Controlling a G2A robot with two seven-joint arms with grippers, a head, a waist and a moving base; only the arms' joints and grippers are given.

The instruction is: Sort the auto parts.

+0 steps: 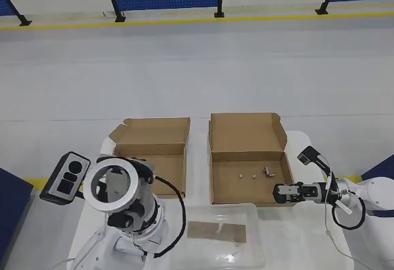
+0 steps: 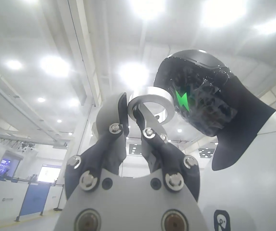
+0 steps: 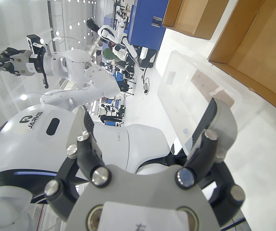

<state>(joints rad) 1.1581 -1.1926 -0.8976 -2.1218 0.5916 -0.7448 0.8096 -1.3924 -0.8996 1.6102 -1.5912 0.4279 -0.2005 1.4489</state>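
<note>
So right now I'm holding my left gripper (image 2: 130, 110) way up off the worktop (image 1: 198, 169), and it's clamping a silver metal ring (image 2: 150, 98) by its wall, with one finger sitting on the outside and the other poking up through the hole. The ring is sticking out just past the fingertips, lying roughly flat with its open side facing up. Below that gripper and a bit further out from me, the left cardboard box (image 1: 156, 138) is sitting with its lid flapped back. My right gripper (image 3: 152, 118) is hanging low over the worktop with its fingers spread wide and nothing between them. It's sitting just off the near corner of the right cardboard box (image 1: 247, 145) and pointing across towards my other arm. Right in front of those open fingers the clear plastic bin (image 3: 174, 78) is lying, with a brownish patch showing on its floor and a couple of tiny bits in there that I can't make out. Inside the right box, just beside that gripper and slightly further away from me, three small parts (image 1: 253, 175) are lying in a loose row on the cardboard floor, none of them touching my fingers.
</note>
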